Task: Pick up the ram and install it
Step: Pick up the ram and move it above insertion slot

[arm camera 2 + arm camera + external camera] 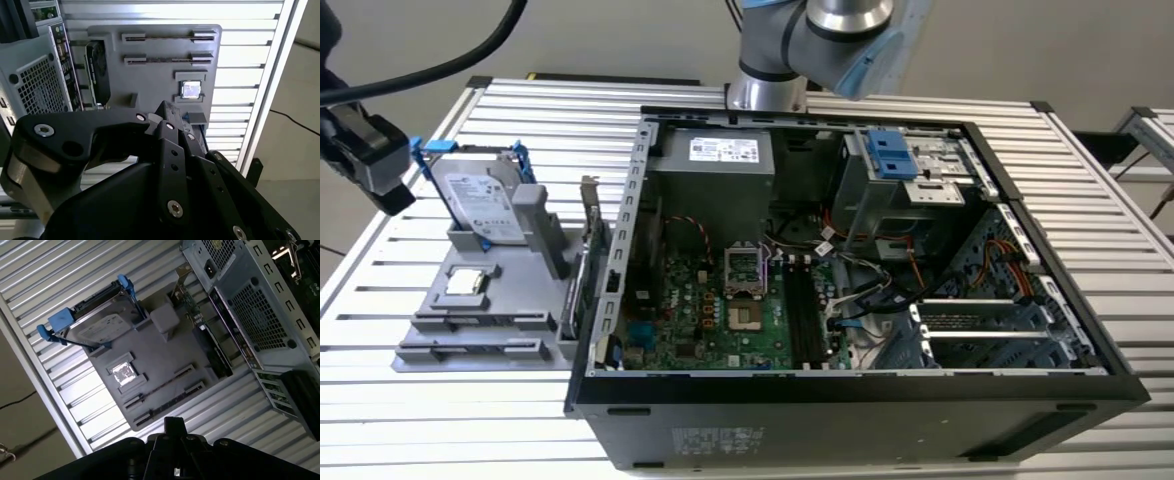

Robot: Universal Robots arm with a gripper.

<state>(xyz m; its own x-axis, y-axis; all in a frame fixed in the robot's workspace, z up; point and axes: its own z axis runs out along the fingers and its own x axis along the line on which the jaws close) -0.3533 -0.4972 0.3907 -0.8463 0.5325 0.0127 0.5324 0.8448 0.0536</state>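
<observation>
The long, thin, dark circuit-board ram stick (167,36) lies slotted in the grey plastic holder tray (507,300) at the exterior view's lower left. The black pincer (367,150) hangs at upper left, apart from it. The pincer is pressed together.

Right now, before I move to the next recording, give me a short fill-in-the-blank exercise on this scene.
1. In the exterior view, the tray sits on the view's ____ of the case.
2. The rails on the drive are ____.
3. The ram rests in the tray, ____ the case.

Missing words: left; blue; outside
</observation>
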